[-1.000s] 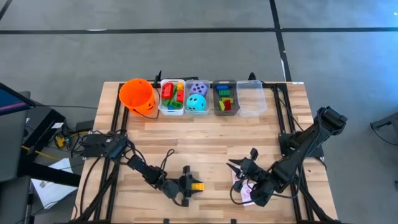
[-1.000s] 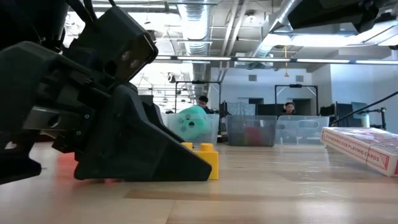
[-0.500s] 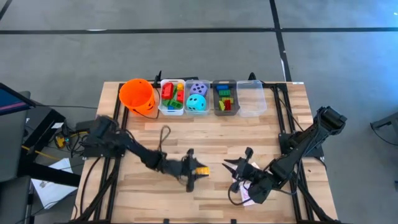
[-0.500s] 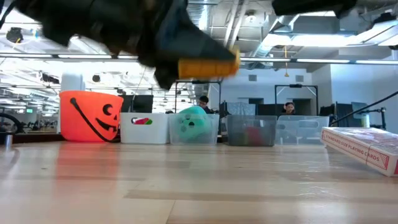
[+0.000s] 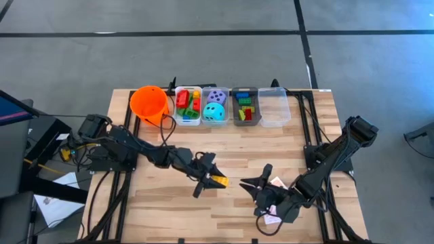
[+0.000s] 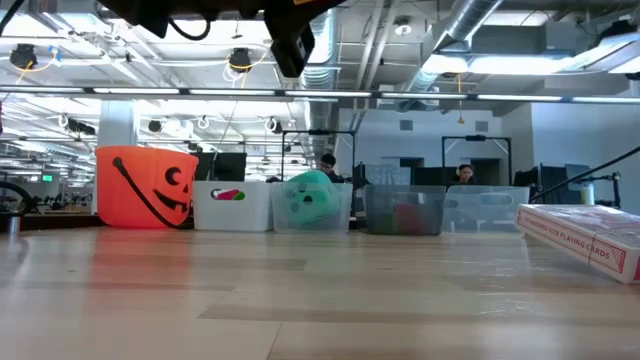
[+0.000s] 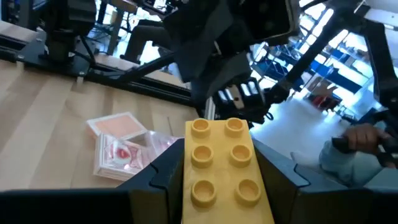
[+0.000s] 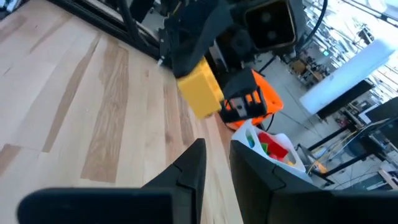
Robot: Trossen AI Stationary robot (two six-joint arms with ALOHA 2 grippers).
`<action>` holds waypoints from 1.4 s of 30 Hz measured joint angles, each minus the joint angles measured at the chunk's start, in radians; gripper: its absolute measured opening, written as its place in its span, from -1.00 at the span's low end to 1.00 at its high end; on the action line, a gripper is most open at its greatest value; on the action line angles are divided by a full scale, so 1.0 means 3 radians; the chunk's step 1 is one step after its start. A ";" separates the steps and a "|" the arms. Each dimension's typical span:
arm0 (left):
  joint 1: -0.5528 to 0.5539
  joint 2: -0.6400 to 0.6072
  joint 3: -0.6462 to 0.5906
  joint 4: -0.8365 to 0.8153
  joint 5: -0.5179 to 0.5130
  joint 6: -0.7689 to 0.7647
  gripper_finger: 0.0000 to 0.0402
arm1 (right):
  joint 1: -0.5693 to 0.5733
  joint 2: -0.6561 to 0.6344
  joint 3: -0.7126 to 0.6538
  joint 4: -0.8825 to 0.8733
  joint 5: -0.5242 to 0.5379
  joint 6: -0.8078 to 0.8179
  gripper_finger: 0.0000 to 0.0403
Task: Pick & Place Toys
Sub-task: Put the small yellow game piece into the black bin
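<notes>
You see a small yellow six-stud plastic building brick (image 7: pixel 222 165) clamped between the left gripper's (image 5: pixel 211 177) fingers, lifted off the table; red, green and yellow bricks (image 5: pixel 188 104) fill one bin, more bricks (image 5: pixel 245 107) another; a purple dotted die (image 5: pixel 217 97) and a teal dotted die (image 5: pixel 214 112) share a bin; red-and-white playing card packs (image 7: pixel 120 147) lie flat on the wood by the right gripper (image 5: pixel 261 192).

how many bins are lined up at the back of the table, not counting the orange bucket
4, in a row beside the bucket: one with bricks, one with the dice, a darker one with bricks, and a clear one at the end.
</notes>
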 joint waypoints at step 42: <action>0.0260 0.0651 0.0181 0.0907 0.0097 -0.0657 -0.35 | -0.0379 0.0001 0.0000 0.0246 -0.0761 0.0096 0.37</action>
